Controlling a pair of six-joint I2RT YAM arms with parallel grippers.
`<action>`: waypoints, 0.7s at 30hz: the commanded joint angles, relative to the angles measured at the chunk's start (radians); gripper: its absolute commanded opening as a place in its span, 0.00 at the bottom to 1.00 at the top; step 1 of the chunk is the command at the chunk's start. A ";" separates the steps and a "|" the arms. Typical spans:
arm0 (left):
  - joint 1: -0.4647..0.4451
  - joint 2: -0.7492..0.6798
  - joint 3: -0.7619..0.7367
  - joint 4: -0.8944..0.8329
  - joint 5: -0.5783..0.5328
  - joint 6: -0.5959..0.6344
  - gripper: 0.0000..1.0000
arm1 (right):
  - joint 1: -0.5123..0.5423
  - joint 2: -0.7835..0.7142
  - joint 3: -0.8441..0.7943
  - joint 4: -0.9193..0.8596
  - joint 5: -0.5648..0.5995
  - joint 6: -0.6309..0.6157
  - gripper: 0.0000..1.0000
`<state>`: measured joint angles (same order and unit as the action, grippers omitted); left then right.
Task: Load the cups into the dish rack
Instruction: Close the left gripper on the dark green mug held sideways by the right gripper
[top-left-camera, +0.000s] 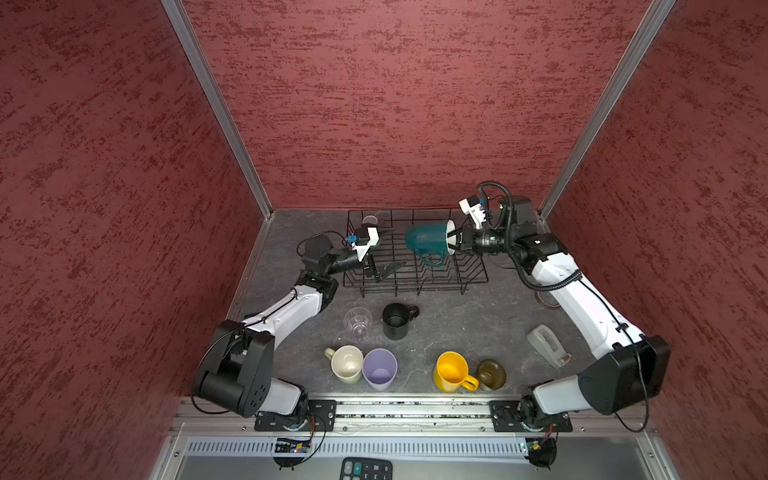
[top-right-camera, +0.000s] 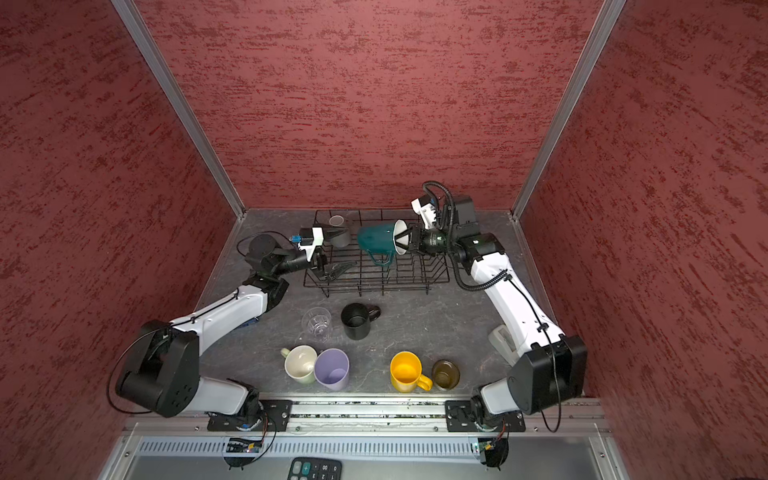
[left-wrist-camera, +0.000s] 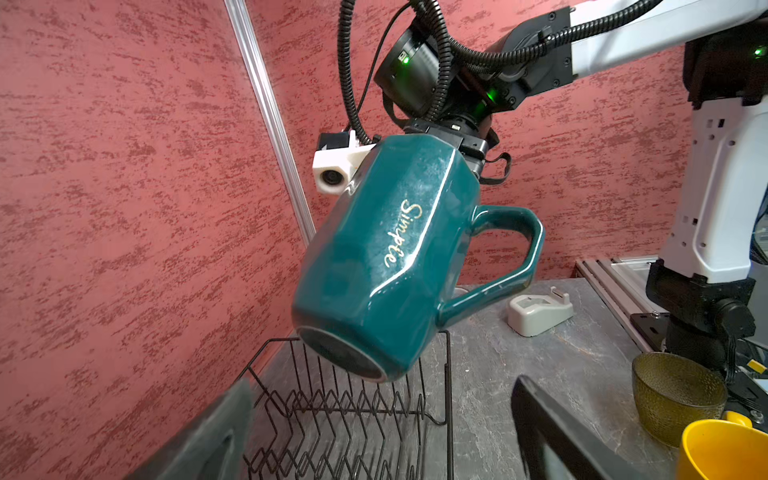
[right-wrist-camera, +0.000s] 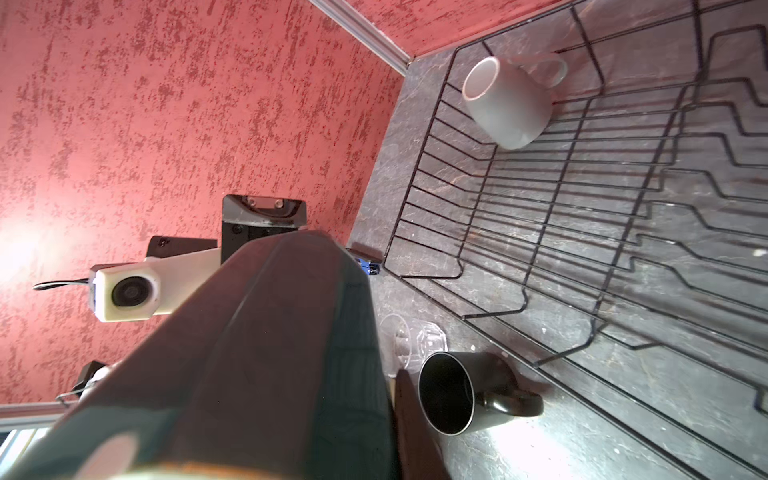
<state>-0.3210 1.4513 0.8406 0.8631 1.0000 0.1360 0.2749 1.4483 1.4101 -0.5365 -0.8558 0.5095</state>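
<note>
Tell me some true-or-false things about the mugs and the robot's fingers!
1. The right fingers hold the teal mug above the dish rack. True.
2. The left fingers are gripping the black mug. False: they are open and empty, and the black mug stands on the table in front of the rack.
3. A grey mug already lies inside the dish rack. True.
4. The yellow mug is in the rack. False: it stands on the table beside the brown mug.

Eight cups (top-left-camera: 397, 322), one dish rack (top-left-camera: 415, 282), one tape dispenser (top-left-camera: 546, 345).
</note>
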 joint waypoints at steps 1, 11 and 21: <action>-0.010 0.028 0.038 0.088 0.036 -0.003 0.97 | -0.003 -0.011 0.017 0.065 -0.097 0.012 0.00; -0.045 0.075 0.073 0.107 0.040 -0.009 0.98 | 0.025 0.000 -0.010 0.120 -0.133 0.053 0.00; -0.069 0.115 0.089 0.138 0.055 -0.021 0.99 | 0.053 -0.001 -0.042 0.200 -0.164 0.122 0.00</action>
<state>-0.3828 1.5520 0.9054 0.9600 1.0420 0.1284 0.3183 1.4628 1.3689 -0.4526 -0.9443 0.5991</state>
